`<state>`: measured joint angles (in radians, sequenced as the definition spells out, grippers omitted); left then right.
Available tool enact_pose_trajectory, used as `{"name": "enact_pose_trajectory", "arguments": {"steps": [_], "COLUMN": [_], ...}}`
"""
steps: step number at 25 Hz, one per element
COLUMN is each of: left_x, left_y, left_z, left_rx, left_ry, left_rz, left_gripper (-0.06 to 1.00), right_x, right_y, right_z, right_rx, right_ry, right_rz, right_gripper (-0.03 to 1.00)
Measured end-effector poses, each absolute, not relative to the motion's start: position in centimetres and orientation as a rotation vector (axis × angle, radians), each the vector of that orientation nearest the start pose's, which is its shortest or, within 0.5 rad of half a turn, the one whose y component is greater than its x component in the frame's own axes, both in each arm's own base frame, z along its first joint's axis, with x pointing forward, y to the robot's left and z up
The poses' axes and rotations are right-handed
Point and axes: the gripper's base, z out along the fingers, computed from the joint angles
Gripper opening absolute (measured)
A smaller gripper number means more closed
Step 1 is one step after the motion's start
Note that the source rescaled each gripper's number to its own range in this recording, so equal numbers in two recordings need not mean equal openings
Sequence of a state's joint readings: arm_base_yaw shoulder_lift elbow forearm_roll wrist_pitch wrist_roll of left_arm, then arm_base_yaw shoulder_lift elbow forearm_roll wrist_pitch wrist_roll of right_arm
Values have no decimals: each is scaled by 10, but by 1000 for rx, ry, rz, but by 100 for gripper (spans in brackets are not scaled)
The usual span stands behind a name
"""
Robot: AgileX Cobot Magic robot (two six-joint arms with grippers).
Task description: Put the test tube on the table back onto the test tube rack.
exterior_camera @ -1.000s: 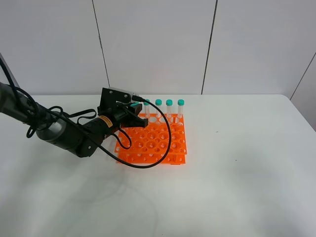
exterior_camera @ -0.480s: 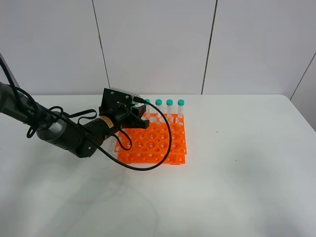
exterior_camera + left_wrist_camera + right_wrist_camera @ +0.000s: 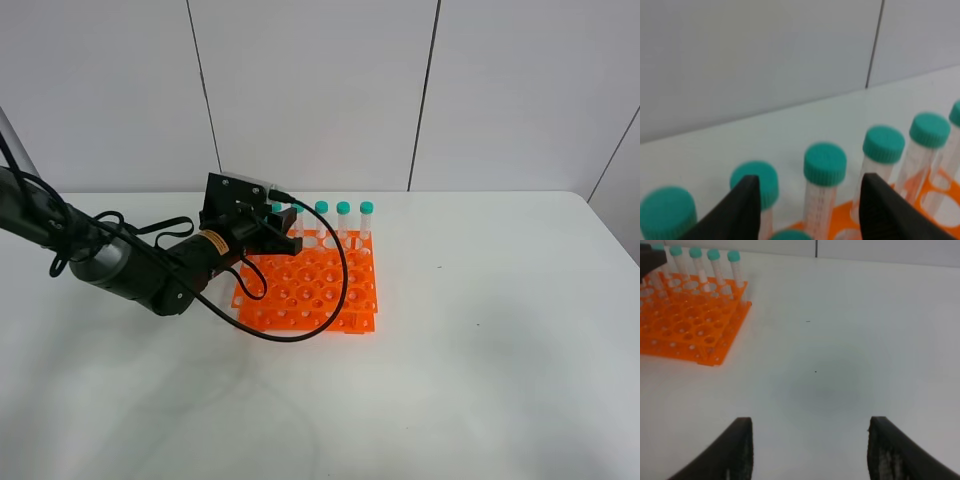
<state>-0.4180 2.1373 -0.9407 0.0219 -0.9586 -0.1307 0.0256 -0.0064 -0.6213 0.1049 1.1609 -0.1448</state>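
Both end effectors, left (image 3: 807, 210) and right (image 3: 810, 450), hang parted.

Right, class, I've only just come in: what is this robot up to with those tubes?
The left gripper is at the back row of the orange rack, jaws open on either side of a green-capped tube standing upright there. Other capped tubes stand along that row. No tube shows lying on the white table. The right gripper hangs open above bare table, holding nothing.

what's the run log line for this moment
left gripper: open over test tube rack back row | test tube: in rack | right gripper: open, idle
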Motion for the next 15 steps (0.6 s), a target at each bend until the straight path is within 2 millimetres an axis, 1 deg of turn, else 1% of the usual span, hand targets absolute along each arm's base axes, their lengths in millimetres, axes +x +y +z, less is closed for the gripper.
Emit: {"name": "enact_pose_trajectory", "arguments": {"steps": [6, 9, 12, 15], "left_x": [368, 367, 369, 374], "left_y": [-169, -169, -159, -138], "left_z": [135, 144, 153, 161], "left_rx": [292, 298, 290, 249], "left_ry": [1662, 1670, 1704, 1748], "left_rz": [-460, -457, -430, -379], "left_gripper": [34, 34, 34, 34], "right_x": [-26, -26, -26, -26], "right_y": [8, 8, 8, 8], "right_z": [302, 302, 302, 302], "right_rx": [-190, -190, -190, -190], "right_ry": [2004, 2004, 2004, 2004], "right_rz": [49, 49, 49, 49], "right_gripper": [54, 54, 54, 54]}}
